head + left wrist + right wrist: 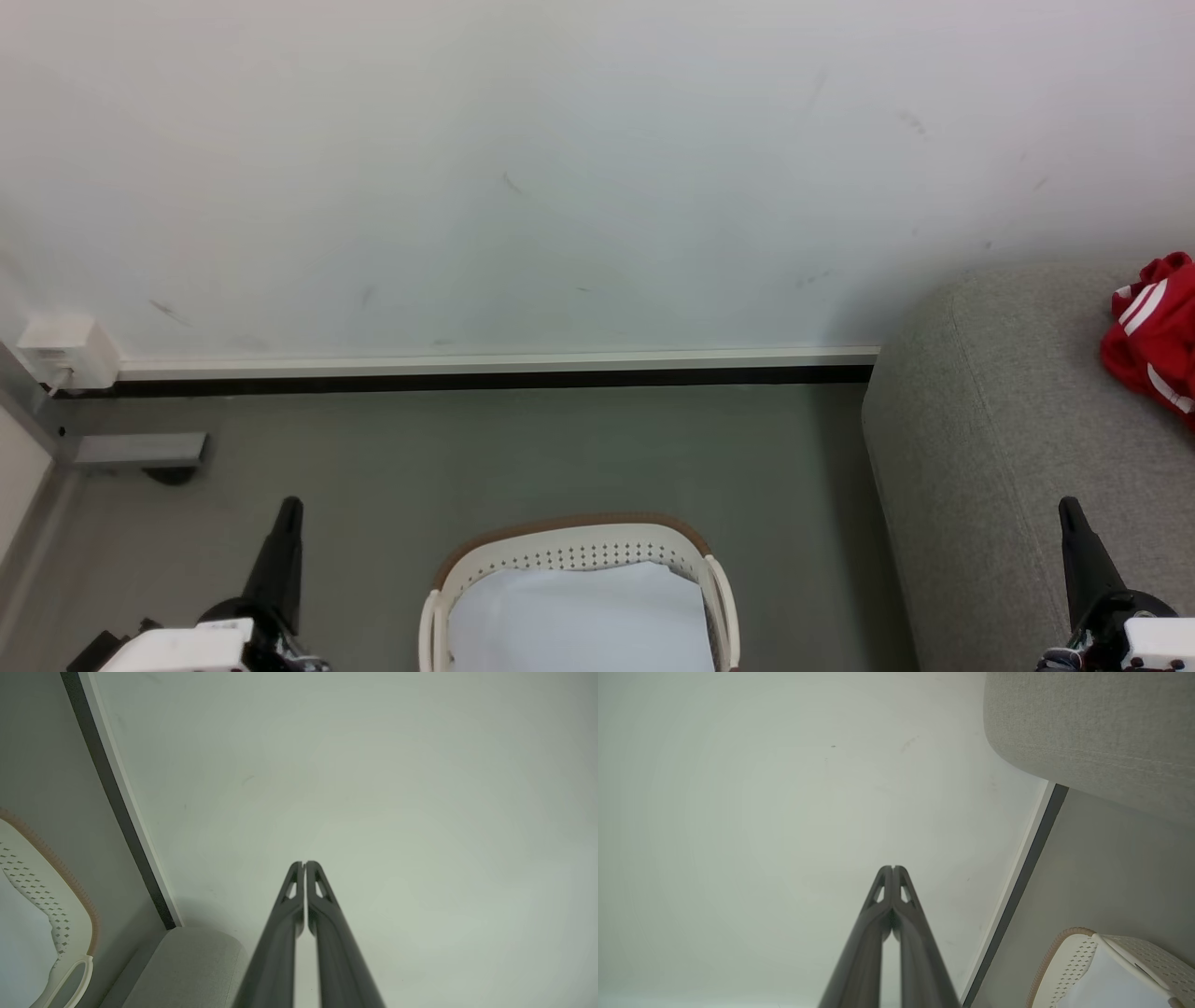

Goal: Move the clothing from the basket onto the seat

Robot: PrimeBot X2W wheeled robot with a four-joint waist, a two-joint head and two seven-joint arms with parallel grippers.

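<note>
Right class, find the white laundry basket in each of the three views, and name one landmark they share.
Head view: basket at bottom centre.
Left wrist view: basket at the lower left edge.
Right wrist view: basket in the lower right corner.
Shared landmark: the dark baseboard beyond it.

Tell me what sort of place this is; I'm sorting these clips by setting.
Likely a home-style indoor room: a grey upholstered seat against a plain white wall, a white laundry basket on the grey floor, and red clothing lying on the seat.
</note>
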